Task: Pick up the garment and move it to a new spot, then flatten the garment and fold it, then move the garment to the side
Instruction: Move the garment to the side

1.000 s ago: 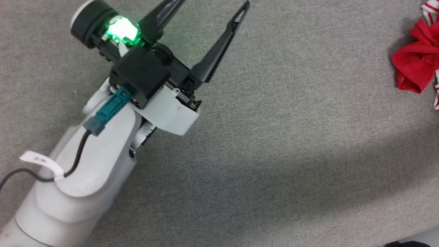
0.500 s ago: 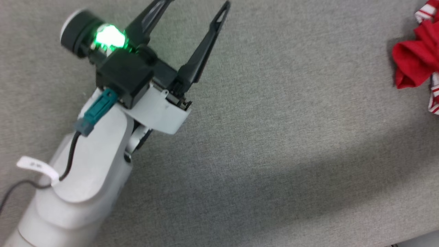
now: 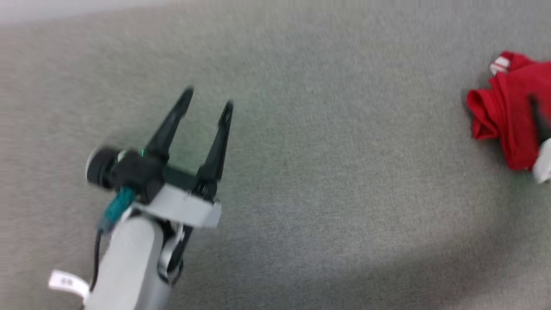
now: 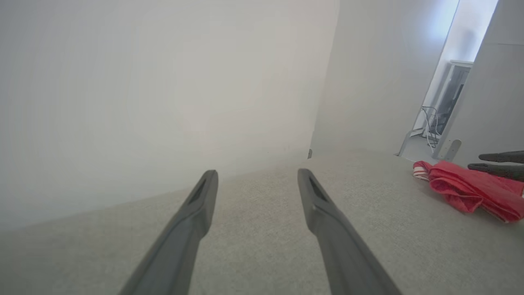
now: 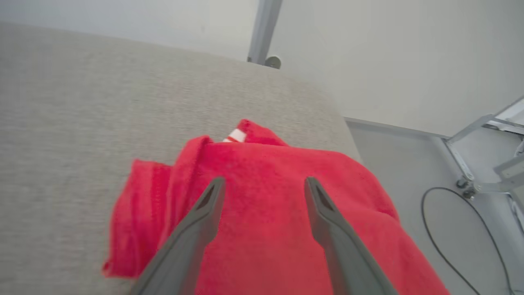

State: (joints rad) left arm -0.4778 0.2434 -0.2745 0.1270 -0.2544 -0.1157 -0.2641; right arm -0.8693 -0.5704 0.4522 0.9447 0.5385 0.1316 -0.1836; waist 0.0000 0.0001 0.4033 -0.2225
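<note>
The garment [image 5: 286,213] is a bunched red cloth with a bit of white striped trim, lying on the grey fabric table [image 5: 82,102] near its far right corner. My right gripper [image 5: 265,180] hangs just above it, open, with nothing between its fingers. In the head view the garment [image 3: 508,116] sits at the right edge, with a dark blurred finger [image 3: 537,113] over it. My left gripper [image 3: 208,98] is open and empty, well to the left of the cloth. In the left wrist view the left gripper [image 4: 257,173] points at the wall, the garment [image 4: 466,188] to its right.
The table's edge [image 5: 344,119] runs just behind the garment. Beyond it is pale floor with a black cable [image 5: 434,229] and metal frame legs [image 5: 466,164]. A white wall [image 4: 163,82] stands behind the table. Wide bare fabric lies between the two grippers.
The head camera has swung, so the whole picture has shifted. My right gripper's jaws have gone from shut to open over the garment, which now lies in a lower, flatter heap.
</note>
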